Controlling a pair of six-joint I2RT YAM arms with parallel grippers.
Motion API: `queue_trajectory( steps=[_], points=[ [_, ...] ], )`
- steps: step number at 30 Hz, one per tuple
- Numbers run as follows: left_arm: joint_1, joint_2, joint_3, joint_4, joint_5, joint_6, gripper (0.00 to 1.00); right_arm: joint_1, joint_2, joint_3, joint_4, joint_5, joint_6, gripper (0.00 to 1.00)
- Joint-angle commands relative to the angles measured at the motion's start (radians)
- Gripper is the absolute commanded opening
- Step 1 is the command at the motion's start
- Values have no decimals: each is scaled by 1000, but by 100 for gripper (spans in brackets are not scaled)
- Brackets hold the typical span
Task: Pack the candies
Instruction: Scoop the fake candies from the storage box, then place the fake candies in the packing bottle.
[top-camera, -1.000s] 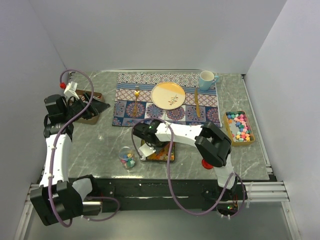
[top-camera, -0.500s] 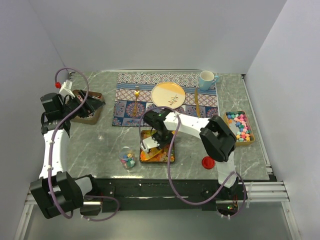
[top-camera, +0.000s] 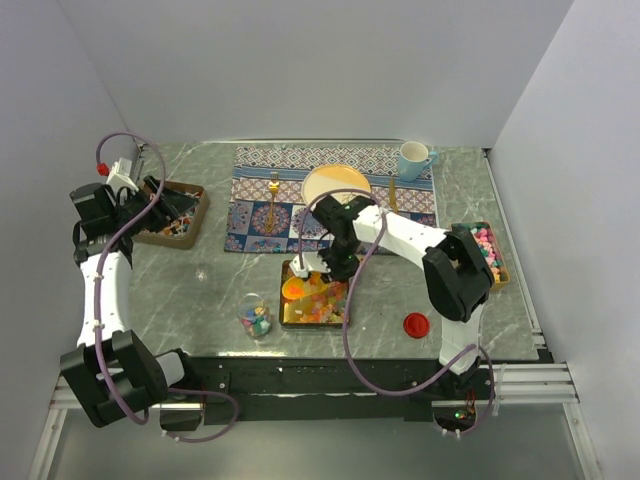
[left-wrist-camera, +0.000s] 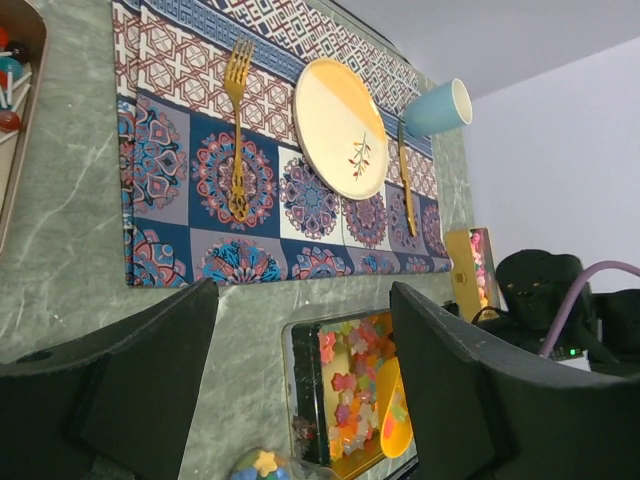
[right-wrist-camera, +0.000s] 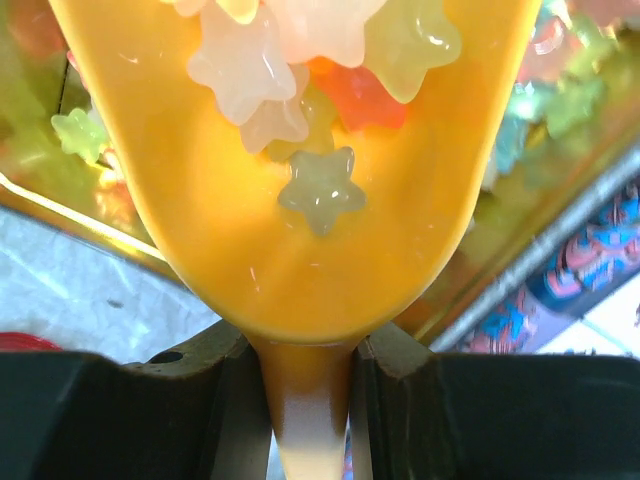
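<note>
Grey marbled tabletop (top-camera: 200, 280) carries a patterned placemat (top-camera: 255, 190) at the back. Just in front of it lies a gold tray (top-camera: 284, 300) full of star-shaped candies (top-camera: 320, 295). Over the tray, the right hand (right-wrist-camera: 305, 400) is clamped on the handle of an orange scoop (right-wrist-camera: 300, 230), whose bowl holds several pale pink, orange and green stars. The left hand (left-wrist-camera: 300, 390) hangs above a brown box (top-camera: 195, 200) at the left edge, fingers spread wide with nothing between them. More candies fill a small box (top-camera: 460, 262) at the right and a jar (top-camera: 255, 315) near the front.
</note>
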Motion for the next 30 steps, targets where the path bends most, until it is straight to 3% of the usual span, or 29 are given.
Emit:
queue_trajectory(
  steps=[1,6,9,18,30],
  points=[
    [14,-7,61,-7,-1,23,77,-7,-82,198,-136,17,93,0],
    [13,1,61,-44,-45,50,78,22,-32,499,-364,153,107,0],
    [14,5,47,-46,-60,62,78,57,-12,581,-393,213,121,0],
    [14,1,61,-32,-87,54,78,253,11,598,-393,462,165,0],
    [16,-33,24,-32,-122,54,79,391,110,602,-393,735,161,0]
  ],
)
